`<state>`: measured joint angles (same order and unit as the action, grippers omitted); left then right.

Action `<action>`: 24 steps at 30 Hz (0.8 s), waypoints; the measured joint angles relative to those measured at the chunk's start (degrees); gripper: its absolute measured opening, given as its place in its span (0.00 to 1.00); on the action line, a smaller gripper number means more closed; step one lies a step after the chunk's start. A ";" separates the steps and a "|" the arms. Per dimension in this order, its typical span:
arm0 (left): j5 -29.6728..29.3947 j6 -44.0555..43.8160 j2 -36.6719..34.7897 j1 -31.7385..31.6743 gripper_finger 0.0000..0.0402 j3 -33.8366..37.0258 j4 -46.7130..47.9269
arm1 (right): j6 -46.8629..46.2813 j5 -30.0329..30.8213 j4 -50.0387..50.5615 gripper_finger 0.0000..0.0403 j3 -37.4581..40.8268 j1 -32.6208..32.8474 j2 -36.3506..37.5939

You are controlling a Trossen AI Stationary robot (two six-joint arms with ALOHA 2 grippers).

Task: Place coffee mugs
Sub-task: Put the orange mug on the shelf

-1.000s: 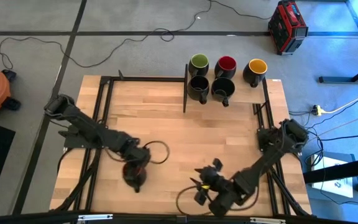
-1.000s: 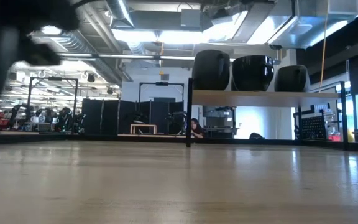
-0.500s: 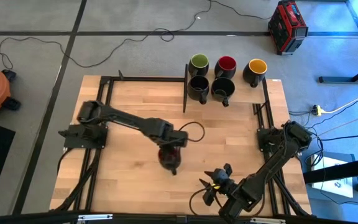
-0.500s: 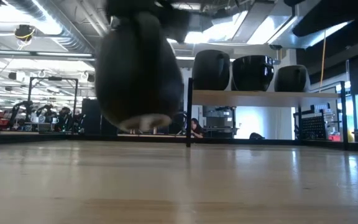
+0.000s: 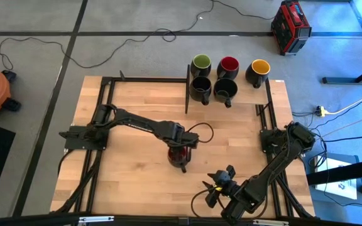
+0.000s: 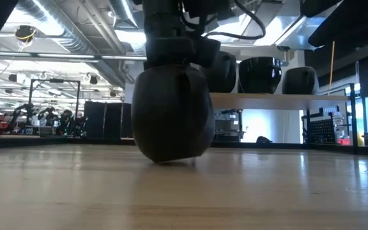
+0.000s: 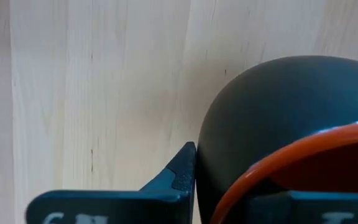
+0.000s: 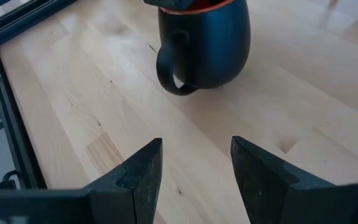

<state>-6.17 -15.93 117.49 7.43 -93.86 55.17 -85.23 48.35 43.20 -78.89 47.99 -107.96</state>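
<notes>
High view: since the earlier frame the left gripper [image 5: 180, 150] has carried a red-lined mug [image 5: 178, 155] to table centre; five mugs [image 5: 225, 74] stand shelved.
Low view: mug touches down.
Left wrist: fingers clamp its rim.
Right wrist: right gripper [image 8: 196, 168] parted, empty.

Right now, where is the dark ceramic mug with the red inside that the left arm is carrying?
In the high view the red-lined dark ceramic mug sits mid-table in the left claw, below the shelf of five mugs.

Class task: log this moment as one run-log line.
left gripper: shut on red-lined mug | mug: on table centre | right gripper: open, waiting
</notes>
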 joint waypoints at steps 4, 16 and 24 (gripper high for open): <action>1.10 -0.31 0.04 0.05 0.11 -0.61 -0.45 | 0.00 0.01 -0.02 0.45 0.00 0.00 0.00; 2.78 4.64 0.09 0.36 0.28 -10.79 10.73 | -0.03 -1.59 -3.95 0.45 0.00 -0.40 0.00; -2.73 7.02 -10.18 5.82 0.28 -12.48 18.74 | 4.84 0.94 -11.66 0.45 0.02 -1.68 -0.80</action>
<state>-8.90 -8.91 107.31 13.25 -106.34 73.90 -80.39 49.28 31.54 -78.87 46.31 -108.76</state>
